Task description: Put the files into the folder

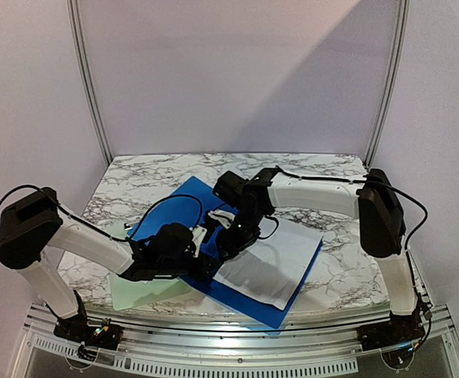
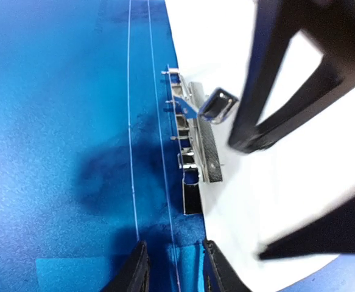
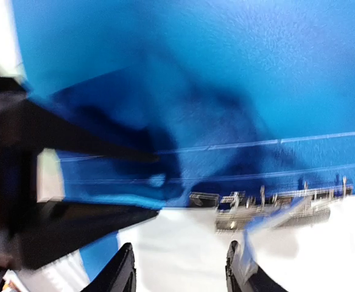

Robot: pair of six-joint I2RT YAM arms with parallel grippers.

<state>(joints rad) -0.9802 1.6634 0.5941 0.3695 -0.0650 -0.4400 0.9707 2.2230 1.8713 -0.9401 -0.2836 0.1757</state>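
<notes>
Folder [image 1: 174, 206]: glossy deep-blue plastic, rectangular, lying open and flat, set at an angle on the tabletop [image 1: 135, 177], which is white marble with grey veins. Two thin pale crease lines run along the spine.
Metal clip [image 2: 195, 131]: bright steel with a mesh-textured bar, fixed beside the spine at the sheet's edge.
Large sheet [image 1: 280, 256]: thin plain white paper covering the folder's right half, with a blue margin along its near and right sides.
Left pincer [image 2: 176, 271]: black fingers narrowly apart over the spine at the folder's near edge; cannot tell whether they nip it.
Right pincer [image 3: 178, 267]: fingers moderately wide, nothing between, over the sheet just beside the clip.
Edges: the folder's near corner reaches the tabletop's front edge; marble shows at the far and right sides.
</notes>
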